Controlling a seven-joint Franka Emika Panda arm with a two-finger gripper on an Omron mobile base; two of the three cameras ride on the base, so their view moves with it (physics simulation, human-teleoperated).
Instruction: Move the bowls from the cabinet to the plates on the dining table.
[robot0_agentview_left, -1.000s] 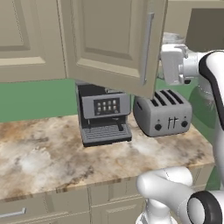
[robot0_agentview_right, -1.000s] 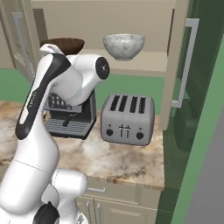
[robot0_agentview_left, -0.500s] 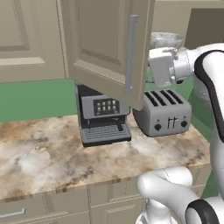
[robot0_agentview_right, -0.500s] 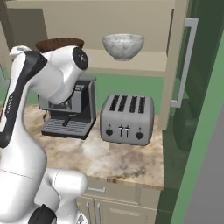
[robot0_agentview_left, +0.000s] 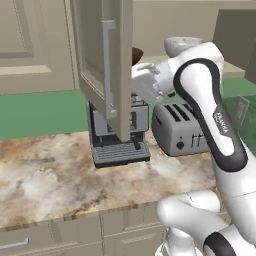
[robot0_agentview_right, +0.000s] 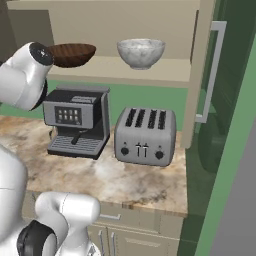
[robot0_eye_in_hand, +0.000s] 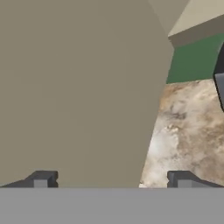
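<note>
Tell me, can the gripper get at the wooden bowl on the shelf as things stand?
Probably not directly: the open gripper faces the inside of the cabinet door, away from the wooden bowl; the shelf front itself looks unobstructed.

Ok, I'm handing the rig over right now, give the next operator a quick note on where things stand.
Pincer: open, holding nothing, close against the inner face of the left cabinet door, which is swung out.
Brown bowl and marbled bowl: both on the cabinet shelf, above the coffee machine and toaster.
Done: cabinet opened.
Left: carry both bowls to the plates on the dining table.
</note>
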